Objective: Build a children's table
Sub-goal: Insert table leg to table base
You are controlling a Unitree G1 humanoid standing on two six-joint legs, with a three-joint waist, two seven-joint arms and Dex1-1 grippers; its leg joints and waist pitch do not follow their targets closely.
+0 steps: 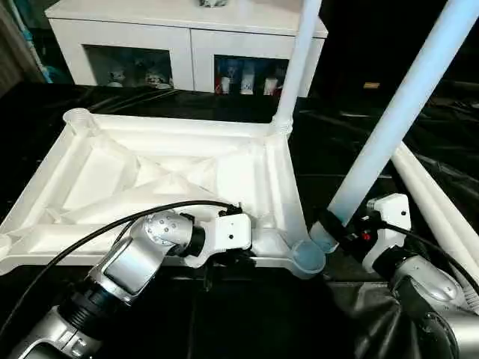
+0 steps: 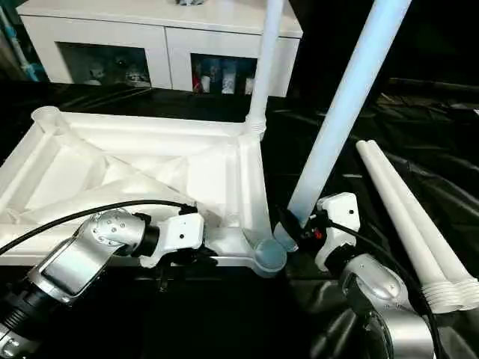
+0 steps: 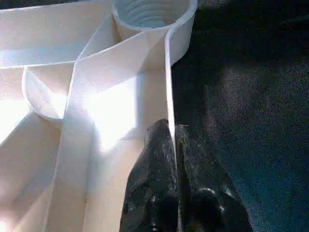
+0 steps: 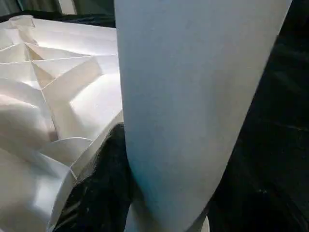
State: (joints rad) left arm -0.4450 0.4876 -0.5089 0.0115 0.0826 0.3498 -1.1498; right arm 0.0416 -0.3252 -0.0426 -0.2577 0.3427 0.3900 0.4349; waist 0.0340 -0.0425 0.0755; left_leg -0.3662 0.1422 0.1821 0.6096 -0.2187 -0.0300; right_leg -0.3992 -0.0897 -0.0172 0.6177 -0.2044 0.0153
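Note:
The children's table top (image 1: 97, 168) lies upside down on black cloth, ribbed underside up. One white leg (image 1: 301, 60) stands upright in its far right corner socket. My left gripper (image 3: 174, 137) is shut on the thin near rim of the top, close to the near right socket (image 1: 308, 258). My right gripper (image 1: 331, 226) is shut on the lower end of a second white leg (image 1: 400, 112). That leg leans up and to the right, its foot just beside the near right socket. A black finger (image 4: 108, 183) presses against this leg (image 4: 193, 96).
Two spare white legs (image 2: 408, 221) lie side by side on the cloth at the right. A white cabinet (image 1: 135, 34) with glass doors stands behind the table top. The far left socket (image 1: 77, 117) is open.

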